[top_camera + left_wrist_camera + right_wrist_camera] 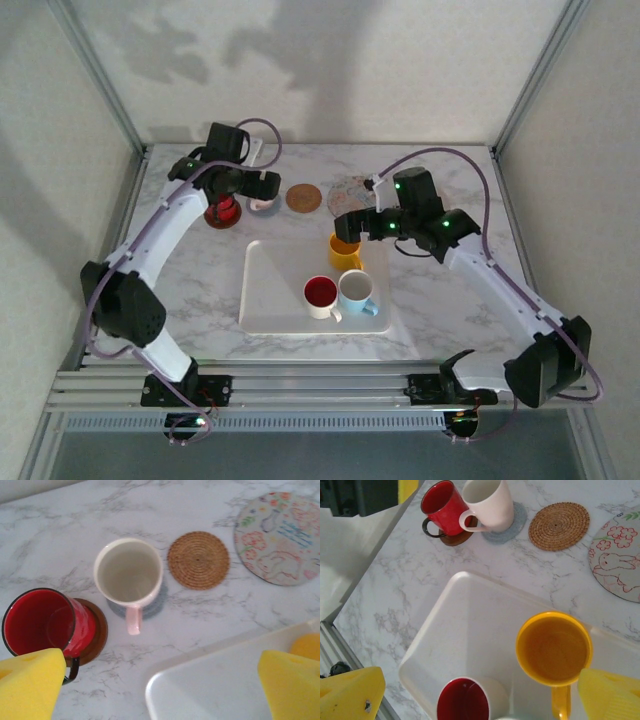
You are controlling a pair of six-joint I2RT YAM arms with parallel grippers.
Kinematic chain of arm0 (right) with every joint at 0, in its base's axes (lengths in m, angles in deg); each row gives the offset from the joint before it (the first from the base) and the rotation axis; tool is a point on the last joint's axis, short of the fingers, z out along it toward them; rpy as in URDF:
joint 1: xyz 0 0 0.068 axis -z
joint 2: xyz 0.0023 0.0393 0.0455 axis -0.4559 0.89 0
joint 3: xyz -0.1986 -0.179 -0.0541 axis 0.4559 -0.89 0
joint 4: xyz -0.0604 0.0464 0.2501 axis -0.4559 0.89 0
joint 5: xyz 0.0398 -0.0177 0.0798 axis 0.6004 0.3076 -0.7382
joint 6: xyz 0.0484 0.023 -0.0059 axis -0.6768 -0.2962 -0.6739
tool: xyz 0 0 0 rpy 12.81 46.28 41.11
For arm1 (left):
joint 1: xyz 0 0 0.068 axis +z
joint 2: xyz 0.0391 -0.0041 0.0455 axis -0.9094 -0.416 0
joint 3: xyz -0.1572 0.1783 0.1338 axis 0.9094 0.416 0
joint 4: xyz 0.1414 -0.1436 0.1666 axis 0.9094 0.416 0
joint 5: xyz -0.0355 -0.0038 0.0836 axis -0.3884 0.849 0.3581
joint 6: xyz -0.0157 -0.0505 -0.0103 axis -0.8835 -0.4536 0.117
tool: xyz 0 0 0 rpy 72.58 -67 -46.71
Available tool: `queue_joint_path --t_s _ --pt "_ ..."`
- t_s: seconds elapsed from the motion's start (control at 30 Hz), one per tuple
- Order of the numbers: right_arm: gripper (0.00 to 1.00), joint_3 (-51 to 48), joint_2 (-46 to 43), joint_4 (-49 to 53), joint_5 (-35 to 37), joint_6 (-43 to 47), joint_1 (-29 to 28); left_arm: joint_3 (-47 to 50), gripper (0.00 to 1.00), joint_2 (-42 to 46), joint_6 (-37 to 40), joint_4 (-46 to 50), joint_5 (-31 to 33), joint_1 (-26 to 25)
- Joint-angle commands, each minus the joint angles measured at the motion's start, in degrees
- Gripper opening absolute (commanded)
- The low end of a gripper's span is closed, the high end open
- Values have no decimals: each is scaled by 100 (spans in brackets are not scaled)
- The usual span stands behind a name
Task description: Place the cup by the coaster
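Yellow cup (554, 649) stood upright at the far edge of the white tray (470, 630), right of middle. Mouth up, long axis vertical, handle turned toward the near side, roughly at the right arm. Right gripper (480, 700) hovered above the tray, fingers spread wide, nothing held; the cup sat off-centre, close under its right finger. Left gripper (160, 690) hung over the red cup (42, 622) and white cup (128, 572) at far left, fingers likewise wide apart and empty. Woven coaster (558, 525) lay bare on the table beyond the tray, between the white cup and the flowered mat (620, 555). Judgement: the step in hand was the approach to the grasp. Done well, it meant shifting the right gripper until the cup sat centred between the fingers, closing across the wall clear of the handle, lifting straight up over the tray lip, then setting down level just beside the coaster, apart from white cup and mat.
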Motion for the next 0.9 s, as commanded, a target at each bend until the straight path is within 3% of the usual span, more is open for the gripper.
queue_joint_path --t_s 0.0,0.23,0.57,0.73,0.87 --pt "99 -135 -329 641 133 108 -59 300 100 480 85 60 -136 -168" --pt "99 -327 -898 1468 169 108 -68 1135 100 1471 94 -220 -441 -297" --pt "97 -721 -1274 2543 481 -89 -159 2613 100 2916 375 -601 -1368 -395" --pt "97 -1018 -1307 2881 911 -408 -276 3242 100 3408 318 -933 -1787 -495" --pt "95 -1390 -1424 2777 794 -580 -356 3734 100 3649 339 -1195 -2078 -609"
